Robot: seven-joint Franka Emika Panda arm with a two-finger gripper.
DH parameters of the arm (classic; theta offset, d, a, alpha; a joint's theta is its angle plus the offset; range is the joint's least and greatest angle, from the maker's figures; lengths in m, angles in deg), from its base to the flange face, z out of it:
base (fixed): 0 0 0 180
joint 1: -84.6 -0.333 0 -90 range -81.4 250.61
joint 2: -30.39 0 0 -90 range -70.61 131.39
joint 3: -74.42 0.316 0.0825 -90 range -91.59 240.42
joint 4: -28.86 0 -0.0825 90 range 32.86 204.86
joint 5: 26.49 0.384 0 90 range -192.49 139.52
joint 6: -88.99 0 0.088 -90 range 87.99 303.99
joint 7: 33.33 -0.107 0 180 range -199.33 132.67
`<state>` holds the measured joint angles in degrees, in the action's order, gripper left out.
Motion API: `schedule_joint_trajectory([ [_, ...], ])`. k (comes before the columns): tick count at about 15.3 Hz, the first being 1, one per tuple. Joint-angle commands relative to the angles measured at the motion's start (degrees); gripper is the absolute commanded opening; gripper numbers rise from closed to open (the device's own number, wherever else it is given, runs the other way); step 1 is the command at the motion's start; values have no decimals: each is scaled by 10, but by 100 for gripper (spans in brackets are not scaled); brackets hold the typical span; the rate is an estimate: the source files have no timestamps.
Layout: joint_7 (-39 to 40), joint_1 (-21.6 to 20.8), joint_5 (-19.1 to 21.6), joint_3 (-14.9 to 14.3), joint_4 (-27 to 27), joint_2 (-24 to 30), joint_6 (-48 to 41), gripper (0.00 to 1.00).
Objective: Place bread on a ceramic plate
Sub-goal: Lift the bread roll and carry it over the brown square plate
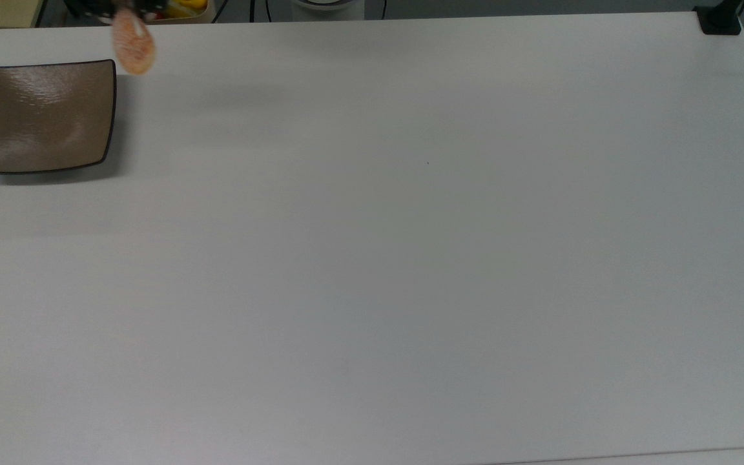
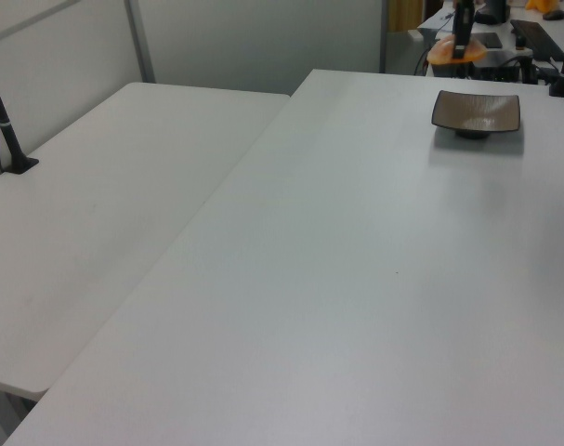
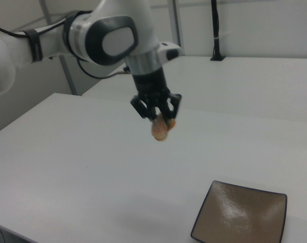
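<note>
White table (image 3: 67, 167) spans the frame; mid-frame in the right view the gripper (image 3: 160, 119) clamps the bread (image 3: 159, 129) by its top, aloft. Plate (image 3: 242, 215) sits lower right. Releasing now would likely miss the plate.

Right view: gripper (image 3: 161, 121) at frame centre, fingers closed on the bread (image 3: 159, 129), held clear above the white counter (image 3: 67, 152). Ceramic plate (image 3: 242, 215) empty at lower right, well apart.
</note>
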<state>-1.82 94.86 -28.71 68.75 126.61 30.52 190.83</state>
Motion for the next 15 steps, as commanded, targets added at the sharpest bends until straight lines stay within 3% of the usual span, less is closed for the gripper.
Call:
schedule_joint_trajectory([
  [1, 88, 70, 11, 5, 10, -21, 1, 23],
  [5, 116, 128, 10, 1, 30, -47, 48, 24],
  [9, 121, 150, 7, -3, 74, -82, 155, 25],
  [15, 122, 176, 6, -14, 85, -153, 282, 25],
])
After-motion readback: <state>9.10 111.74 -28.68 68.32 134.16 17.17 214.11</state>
